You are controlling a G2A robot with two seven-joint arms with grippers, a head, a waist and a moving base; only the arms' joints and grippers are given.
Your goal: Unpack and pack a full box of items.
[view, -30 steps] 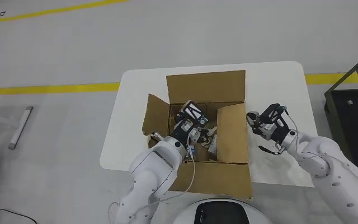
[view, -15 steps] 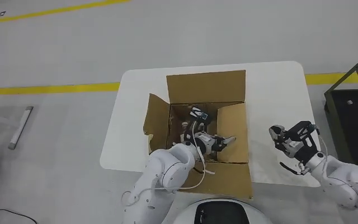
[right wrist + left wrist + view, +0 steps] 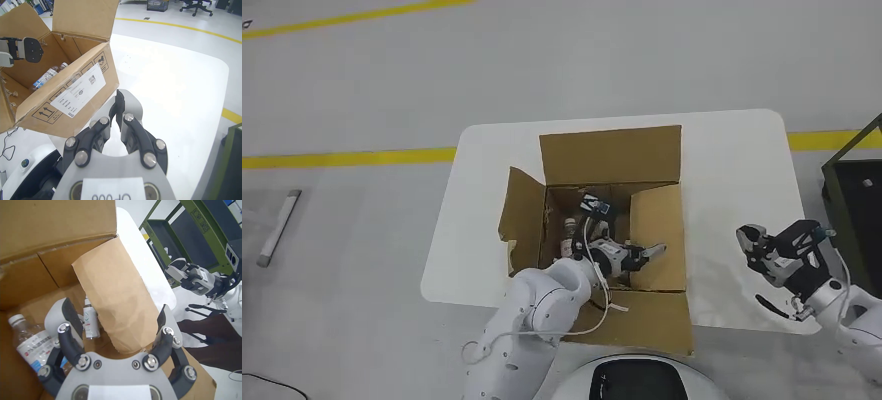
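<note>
Grey floor with a yellow line (image 3: 342, 158) lies behind a white desk (image 3: 742, 150) in the middle of the top view. On the desk stands an open cardboard box (image 3: 610, 155), flaps up. The left gripper (image 3: 647, 250) is inside the box, near its lower right corner in that frame. Its fingers (image 3: 70, 313) are spread wide, with the flap (image 3: 117, 291) on the box's right side standing between them; I cannot tell whether either pad touches the cardboard. On the box bottom are a clear water bottle (image 3: 28, 340) and a small white bottle (image 3: 90, 321) just beside the flap. The right gripper (image 3: 752, 242) is over the desk's lower right edge, well apart from the box, fingers (image 3: 119, 106) clenched together on nothing. A green rack (image 3: 854, 200) stands at the frame's right edge.
</note>
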